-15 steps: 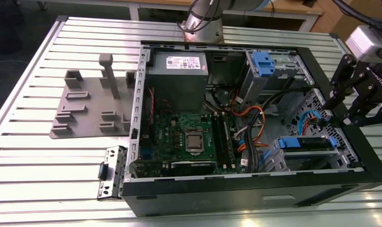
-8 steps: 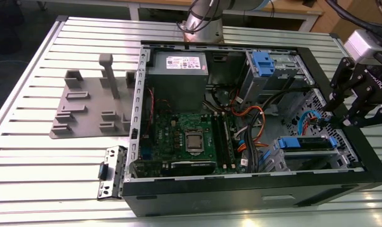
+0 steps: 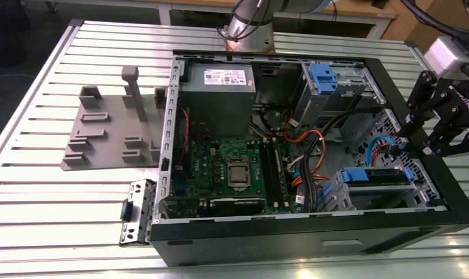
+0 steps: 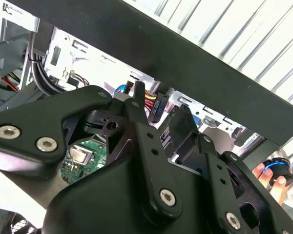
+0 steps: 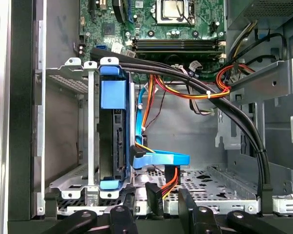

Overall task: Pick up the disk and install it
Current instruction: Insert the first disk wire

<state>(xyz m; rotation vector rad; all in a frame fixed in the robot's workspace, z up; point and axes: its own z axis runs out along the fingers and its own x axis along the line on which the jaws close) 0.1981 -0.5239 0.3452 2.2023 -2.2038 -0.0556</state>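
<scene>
While looking for the disk (image 5: 111,122), finding it standing on edge in its blue caddy inside the metal drive cage (image 5: 68,83), seated between the cage walls, not lying loose anywhere. Spotting the same blue-framed disk at the lower right of the exterior view, low in the open computer case (image 3: 296,232), just beside the case's right wall. Noting a blue data cable (image 5: 161,158) hanging loose beside the disk, with a bundle of black and orange cables (image 5: 205,92) arching over the bay. Moving outward, seeing the gripper (image 3: 420,144) hovering at the right edge of the exterior view, above the case wall and apart from the disk, jaws standing partly spread and gripping nothing. Judging the pick-up and the insertion as done and the install step as at or near its end. Judging any further move as calling for a clean path past the case rim without snagging those cables or nudging the caddy out of its seat.
</scene>
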